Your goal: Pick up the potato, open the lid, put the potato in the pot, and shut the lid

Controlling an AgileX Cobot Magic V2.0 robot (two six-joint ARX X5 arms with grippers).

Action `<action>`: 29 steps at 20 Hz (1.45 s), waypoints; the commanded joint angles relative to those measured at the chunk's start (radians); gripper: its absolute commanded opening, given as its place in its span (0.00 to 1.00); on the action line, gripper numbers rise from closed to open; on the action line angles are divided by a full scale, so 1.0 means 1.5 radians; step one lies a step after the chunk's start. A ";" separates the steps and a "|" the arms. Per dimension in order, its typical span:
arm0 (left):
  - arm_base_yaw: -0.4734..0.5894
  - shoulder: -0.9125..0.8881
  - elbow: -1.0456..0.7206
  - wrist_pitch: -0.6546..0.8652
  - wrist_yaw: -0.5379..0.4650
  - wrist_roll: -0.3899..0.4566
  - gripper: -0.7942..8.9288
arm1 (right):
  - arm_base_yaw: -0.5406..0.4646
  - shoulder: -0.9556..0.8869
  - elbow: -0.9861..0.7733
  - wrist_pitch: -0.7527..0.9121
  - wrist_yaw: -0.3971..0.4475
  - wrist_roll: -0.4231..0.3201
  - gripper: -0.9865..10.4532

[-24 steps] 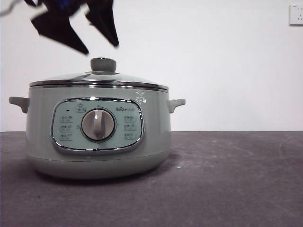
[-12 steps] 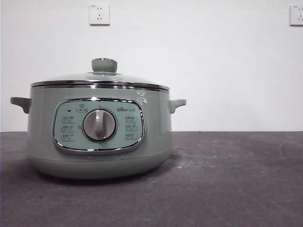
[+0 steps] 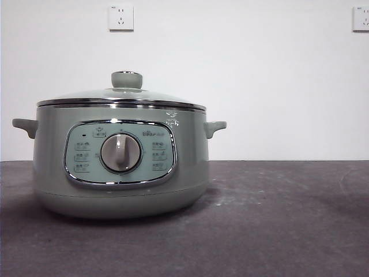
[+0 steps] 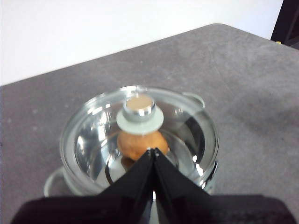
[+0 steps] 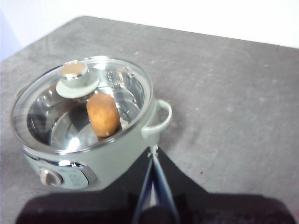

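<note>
The potato (image 5: 103, 114) is seen inside the pot (image 3: 121, 167), under the seated lid (image 3: 122, 95). Both the left gripper (image 4: 153, 151) and the right gripper (image 5: 153, 152) are held closed, empty, above the pot. Little risk is judged; the lid could be knocked only by a descending arm.

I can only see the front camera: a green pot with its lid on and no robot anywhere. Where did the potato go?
Observer: The potato is inside the pot; both wrist cameras show it through the glass lid.
Operator: Is the lid sitting properly?
Observer: From above, its steel rim lines up with the pot's rim all round, knob centred.
Operator: And where are the arms?
Observer: Above the pot. The left claw is shut and empty, and the right claw is also shut and empty, off to one handle's side.
</note>
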 commanded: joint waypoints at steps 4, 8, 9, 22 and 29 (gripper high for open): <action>-0.002 -0.039 -0.089 0.036 -0.001 0.003 0.07 | 0.001 -0.031 -0.090 0.063 0.004 0.044 0.09; -0.002 -0.030 -0.089 -0.003 0.001 -0.033 0.08 | 0.000 -0.013 -0.090 0.059 0.023 0.044 0.09; -0.002 -0.027 -0.089 -0.011 -0.001 -0.033 0.08 | 0.000 -0.010 -0.089 0.060 0.023 0.043 0.09; -0.003 -0.004 -0.089 -0.035 -0.008 0.015 0.08 | 0.000 -0.012 -0.089 0.055 0.018 0.043 0.09; 0.120 -0.162 -0.191 0.058 -0.014 0.060 0.08 | 0.000 -0.013 -0.089 0.055 0.018 0.043 0.09</action>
